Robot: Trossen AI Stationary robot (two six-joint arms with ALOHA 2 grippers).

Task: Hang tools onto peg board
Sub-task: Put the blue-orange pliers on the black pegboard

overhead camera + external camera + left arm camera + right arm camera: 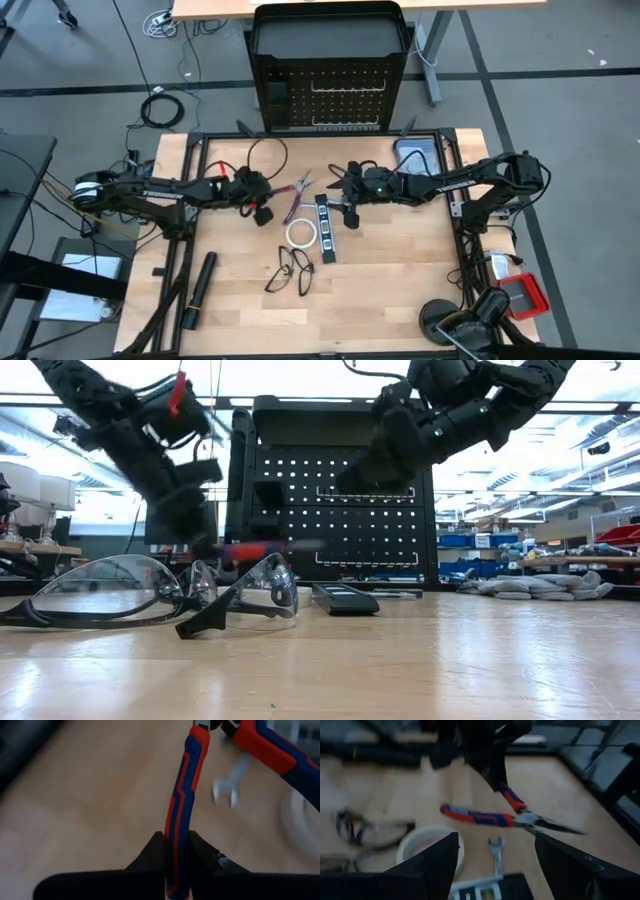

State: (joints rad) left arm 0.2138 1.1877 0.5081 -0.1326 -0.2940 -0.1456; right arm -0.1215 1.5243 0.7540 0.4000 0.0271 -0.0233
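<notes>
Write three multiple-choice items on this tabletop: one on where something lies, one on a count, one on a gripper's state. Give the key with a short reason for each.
1. Where does the white tape ring lie?
A. On the peg board's top shelf
B. On the table, beside the black strip with white squares
C. Inside the red tray

2. How many pairs of black-framed glasses lie on the table?
A. None
B. One
C. Five

3. What is the left gripper doing?
A. Shut on one handle of the pliers
B. Open above the long black cylinder
C. Shut on the small silver wrench

Key:
1 B: the high view shows the ring on the wood just left of the strip.
2 B: one pair lies near the table's middle front.
3 A: the left wrist view shows its fingers pinching a red-and-blue handle, while the right gripper stands open nearby.
</notes>
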